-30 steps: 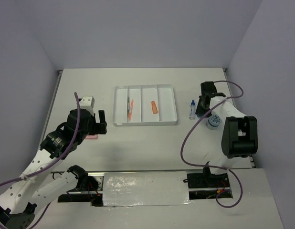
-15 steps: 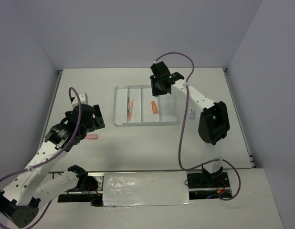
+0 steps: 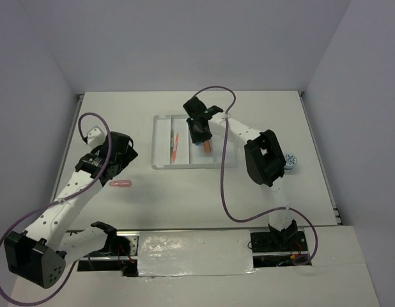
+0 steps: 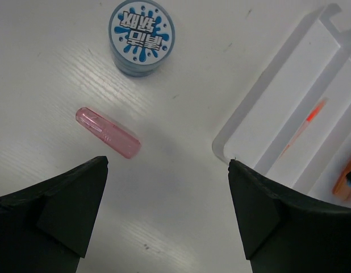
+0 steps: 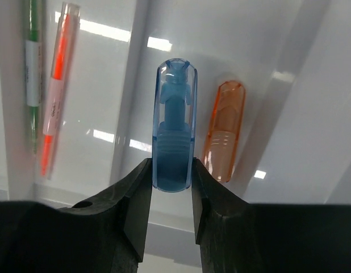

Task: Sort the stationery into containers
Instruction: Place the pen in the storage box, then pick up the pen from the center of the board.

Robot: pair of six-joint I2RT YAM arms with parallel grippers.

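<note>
The left hand (image 4: 167,213) hangs over the desk (image 3: 185,192) with its fingers spread wide and nothing between them. Below it lies a pink capsule (image 4: 107,132), and just beyond that stands a blue-white roll (image 4: 141,35), label up. The white tray (image 3: 160,144) sits near the desk's middle. A thin green pen (image 5: 32,74) and an orange pen (image 5: 56,85) lie side by side in its second compartment from the left. The right hand (image 5: 171,187) pinches a blue capsule (image 5: 174,142) by one end over the third compartment, just beside an orange capsule (image 5: 224,131) lying there. Whether the blue capsule touches the floor cannot be told. A second roll (image 3: 290,162) stands well right of the tray.
</note>
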